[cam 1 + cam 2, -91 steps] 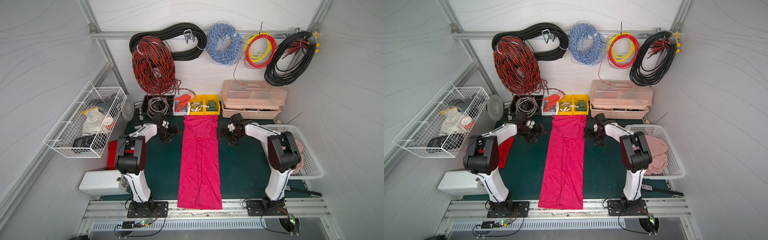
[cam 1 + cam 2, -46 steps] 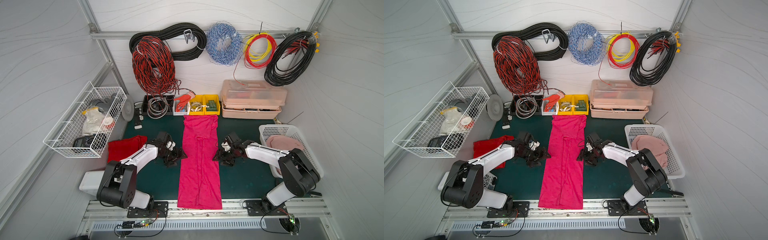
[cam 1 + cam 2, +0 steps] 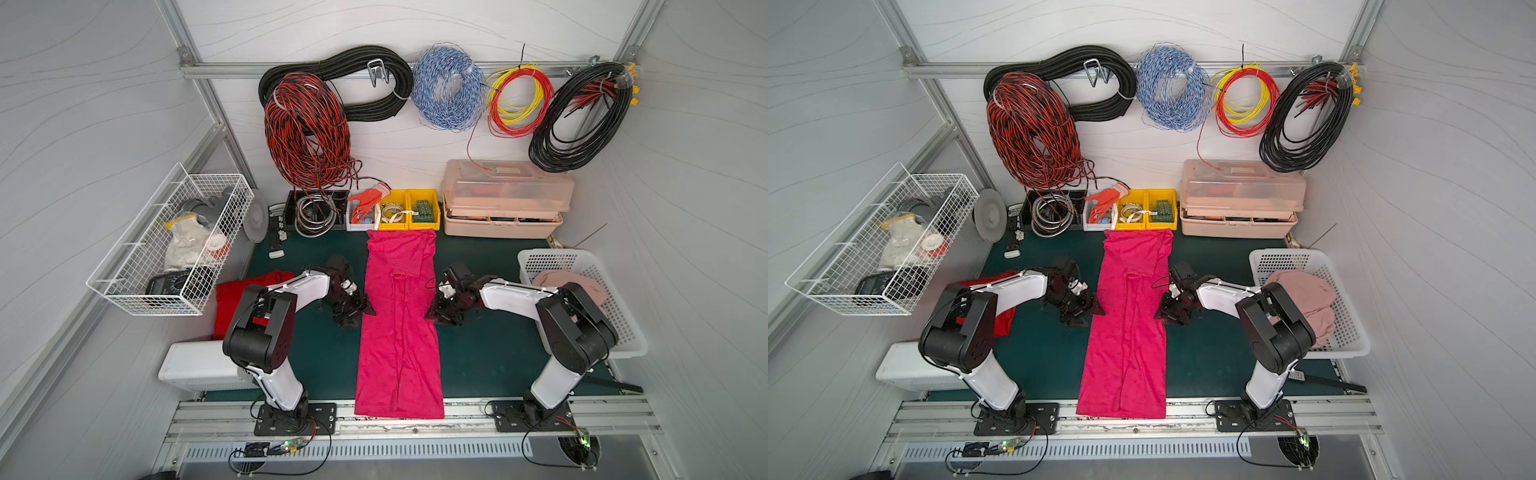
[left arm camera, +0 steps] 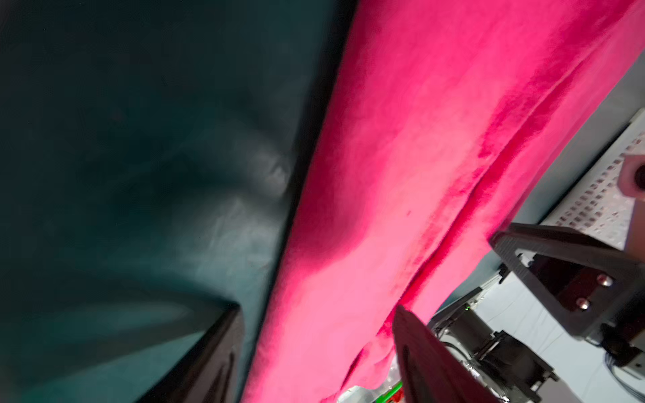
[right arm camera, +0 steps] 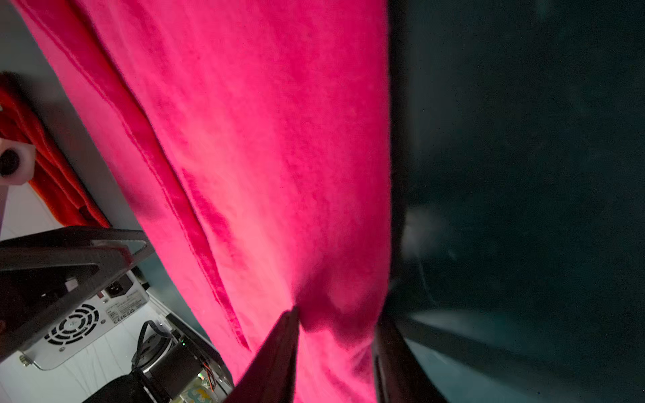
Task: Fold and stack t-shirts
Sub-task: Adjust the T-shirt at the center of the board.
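Observation:
A bright magenta t-shirt (image 3: pixel 399 332) (image 3: pixel 1125 332) lies folded into a long narrow strip down the middle of the green mat, its near end draped over the front rail. My left gripper (image 3: pixel 365 309) (image 4: pixel 317 308) is at the strip's left edge, about halfway along. Its jaws stand apart, straddling that edge of the cloth (image 4: pixel 401 174). My right gripper (image 3: pixel 432 316) (image 5: pixel 338 312) is opposite at the right edge, its jaws narrowed on a bunched fold of the cloth (image 5: pixel 261 174). A deeper red t-shirt (image 3: pixel 232 299) (image 5: pixel 52 174) lies at the mat's left edge, partly hidden behind my left arm.
A white plastic basket (image 3: pixel 540 255) with pinkish cloth stands at the right. Parts bins (image 3: pixel 399 208) and a beige toolbox (image 3: pixel 503 199) line the back, touching the shirt's far end. A wire basket (image 3: pixel 166 249) hangs at the left, and a white box (image 3: pixel 195 365) sits front left.
Both arms have swung from the shirt's far end toward the front, down to its mid-length edges. Both grippers have narrowed, the right more than the left.

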Robot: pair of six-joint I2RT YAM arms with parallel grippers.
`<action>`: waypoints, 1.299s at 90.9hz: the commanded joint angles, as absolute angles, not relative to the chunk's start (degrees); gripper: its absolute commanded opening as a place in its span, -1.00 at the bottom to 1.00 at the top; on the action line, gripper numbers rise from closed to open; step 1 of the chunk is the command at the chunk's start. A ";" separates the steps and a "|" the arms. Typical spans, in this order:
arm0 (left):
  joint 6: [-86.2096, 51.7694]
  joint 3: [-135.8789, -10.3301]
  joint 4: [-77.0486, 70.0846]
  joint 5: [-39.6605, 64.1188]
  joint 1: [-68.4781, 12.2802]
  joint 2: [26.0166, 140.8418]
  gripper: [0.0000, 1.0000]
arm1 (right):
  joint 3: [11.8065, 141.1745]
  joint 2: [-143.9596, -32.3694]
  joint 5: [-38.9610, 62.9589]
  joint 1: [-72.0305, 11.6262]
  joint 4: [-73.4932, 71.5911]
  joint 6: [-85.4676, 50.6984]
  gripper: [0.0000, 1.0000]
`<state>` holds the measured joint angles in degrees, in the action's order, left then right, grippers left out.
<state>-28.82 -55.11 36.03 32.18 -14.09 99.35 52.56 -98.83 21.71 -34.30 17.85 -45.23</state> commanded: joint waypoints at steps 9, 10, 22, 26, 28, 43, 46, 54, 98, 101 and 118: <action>-27.51 -57.43 29.49 31.67 -14.61 107.22 -0.48 | 54.49 -102.44 20.46 -31.75 18.94 -43.58 -0.55; -27.51 -57.72 29.42 31.66 -14.64 107.44 -0.63 | 54.71 -102.50 20.51 -31.56 19.09 -43.46 -0.56; -27.13 -61.91 30.12 31.81 -14.60 110.57 -1.00 | 57.09 -104.06 20.74 -29.68 20.29 -42.21 -0.58; -26.99 -63.25 30.51 31.76 -14.59 111.29 -1.00 | 58.00 -104.34 20.40 -29.21 21.08 -41.72 -0.59; -26.98 -63.82 30.68 31.65 -14.59 111.69 -1.00 | 58.38 -104.51 20.30 -28.90 21.24 -41.50 -0.60; -27.03 -68.82 32.80 30.45 -14.61 114.26 -1.00 | 61.39 -106.85 22.13 -26.71 21.08 -39.98 -1.00; -26.99 -69.93 33.60 30.26 -14.59 114.79 -1.00 | 62.46 -107.75 22.53 -26.41 21.54 -39.47 -1.00; -26.71 -71.91 35.49 29.63 -14.59 116.00 -1.00 | 64.99 -109.68 23.10 -25.96 22.87 -38.25 -1.00; -26.72 -75.09 38.41 26.91 -14.53 117.98 -0.78 | 75.09 -115.46 24.47 -22.22 27.22 -35.22 -1.00; -26.53 -75.21 39.38 25.71 -14.50 117.32 -0.32 | 75.58 -115.44 24.99 -22.23 27.85 -35.02 -0.81; -25.70 -68.66 42.11 19.99 -13.88 106.56 0.32 | 68.56 -107.40 23.93 -22.52 27.41 -37.03 0.15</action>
